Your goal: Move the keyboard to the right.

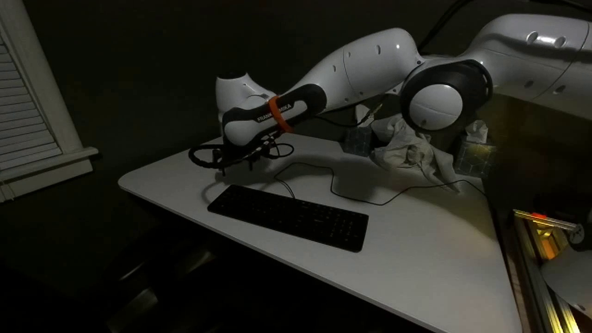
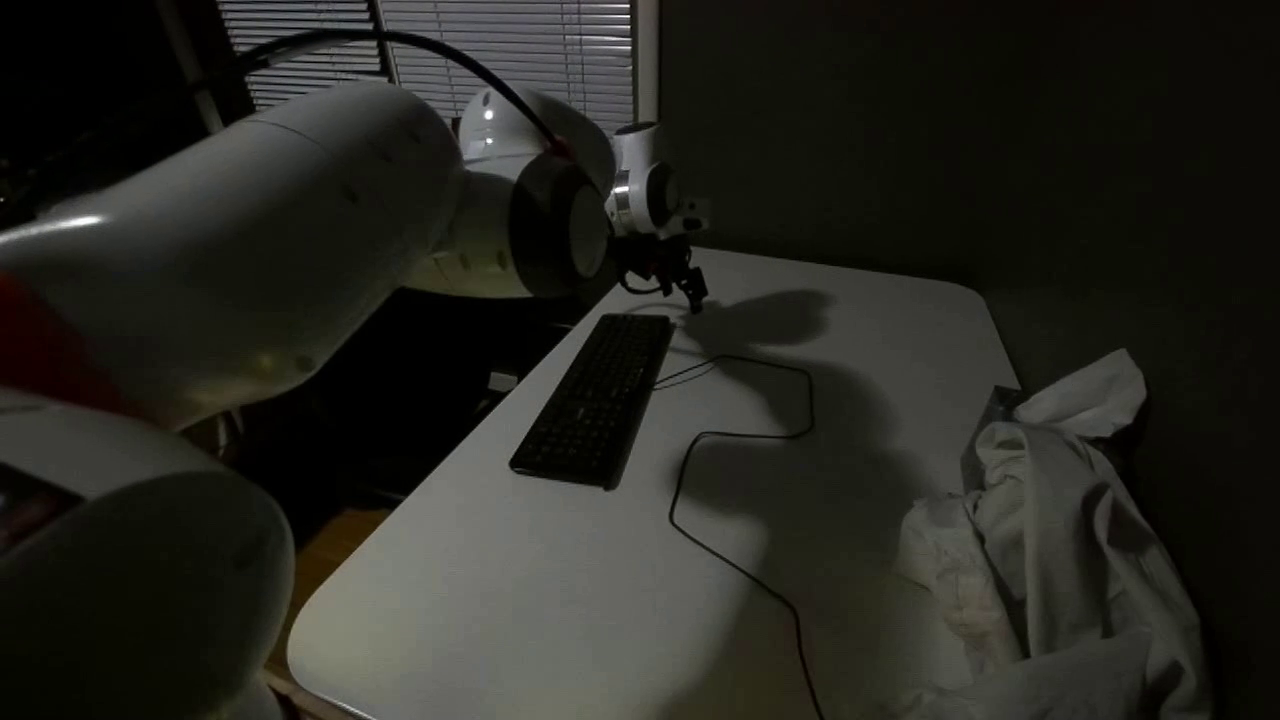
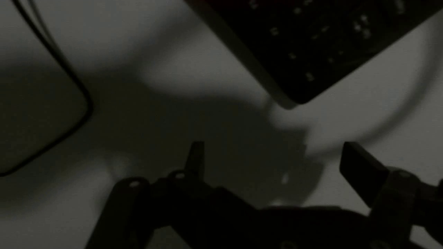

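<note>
The long flat black keyboard [image 1: 291,217] lies on the white table near its long edge, and it also shows in an exterior view [image 2: 598,395]. Its thin dark cable [image 2: 745,436] winds over the tabletop. In the wrist view one corner of the keyboard [image 3: 304,52] shows at the top, ahead of the fingers. My gripper [image 1: 237,172] hovers above the table just past one short end of the keyboard, and it also shows in an exterior view [image 2: 695,300]. In the wrist view the fingers of the gripper [image 3: 273,148] stand wide apart with nothing between them. It is apart from the keyboard.
The white table [image 1: 430,259] has an open long edge close beside the keyboard. A crumpled pale cloth [image 1: 407,150] lies at the table's back side, between two dark tissue boxes [image 1: 357,141] [image 1: 476,159]. The cloth also shows in an exterior view [image 2: 1060,540]. The scene is dim.
</note>
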Robot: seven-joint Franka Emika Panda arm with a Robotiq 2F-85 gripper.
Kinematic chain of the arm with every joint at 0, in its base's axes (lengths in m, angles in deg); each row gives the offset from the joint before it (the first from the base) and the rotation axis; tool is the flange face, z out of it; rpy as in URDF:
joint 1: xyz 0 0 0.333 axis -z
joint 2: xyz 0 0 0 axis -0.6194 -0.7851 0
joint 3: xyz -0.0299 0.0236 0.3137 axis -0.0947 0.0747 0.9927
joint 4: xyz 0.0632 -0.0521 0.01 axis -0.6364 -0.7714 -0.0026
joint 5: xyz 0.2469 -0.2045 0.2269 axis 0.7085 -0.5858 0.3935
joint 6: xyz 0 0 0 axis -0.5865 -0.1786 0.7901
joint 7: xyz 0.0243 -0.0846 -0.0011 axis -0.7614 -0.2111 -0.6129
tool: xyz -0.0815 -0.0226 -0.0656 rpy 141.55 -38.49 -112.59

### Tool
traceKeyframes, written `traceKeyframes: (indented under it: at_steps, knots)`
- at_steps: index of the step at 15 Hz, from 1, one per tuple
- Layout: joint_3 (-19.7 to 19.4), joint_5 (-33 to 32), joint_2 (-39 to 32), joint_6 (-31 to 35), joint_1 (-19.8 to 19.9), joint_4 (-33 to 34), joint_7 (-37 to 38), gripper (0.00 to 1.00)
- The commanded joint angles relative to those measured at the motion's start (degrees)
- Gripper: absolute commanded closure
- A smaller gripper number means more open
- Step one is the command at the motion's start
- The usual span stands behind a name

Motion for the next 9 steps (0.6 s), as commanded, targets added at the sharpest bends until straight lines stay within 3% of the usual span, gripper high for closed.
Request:
traceKeyframes:
  at_steps: [1,3,7,9]
  knots:
    - [6.24,3.08,-1.02,6.73,1.36,-0.75,-8.43,0.00]
    - [6.08,2.38,-1.15,2.17,0.79,-0.40,-8.83,0.00]
    - [5.41,1.66,-1.11,3.29,0.43,-0.40,-7.49,0.00]
    - [8.97,2.52,-1.98,8.74,1.34,-0.01,-15.73,0.00]
